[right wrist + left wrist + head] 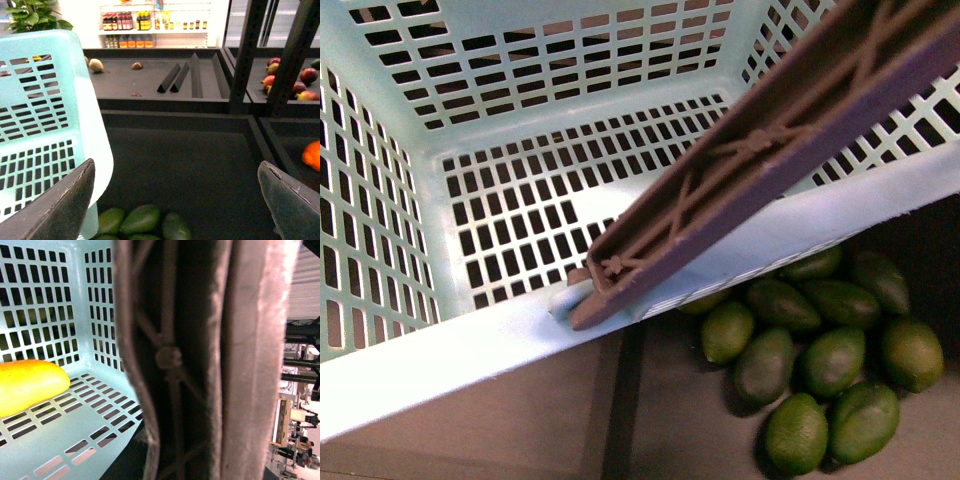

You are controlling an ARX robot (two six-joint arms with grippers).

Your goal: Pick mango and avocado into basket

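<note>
Pale aqua plastic makes up the one basket [470,350], its slotted walls and floor filling most of the front view, with a single brown ribbed handle [740,170] lying slantwise over its near rim. One mango [27,385], smooth and yellow-orange, lies on the basket's grid floor close to a corner.

Outside the basket, ten or eleven dark green avocados [833,360] are heaped together in a dark display bin [175,116], touching one another; the uppermost ones are partly hidden under the basket's rim, so the count is not sure. The right wrist view shows only about five of them.

The right tool [175,165] hangs over that bin with its two dark fingers [62,210] spread wide and nothing between them. The avocados seen from there lie below the tool, between the lines of its two fingers and apart from both. The basket's outer wall stands just beside one finger, so the mango lies beyond that wall from the tool. The left tool is right at the basket's handle, but whether it grips it cannot be told.
</note>
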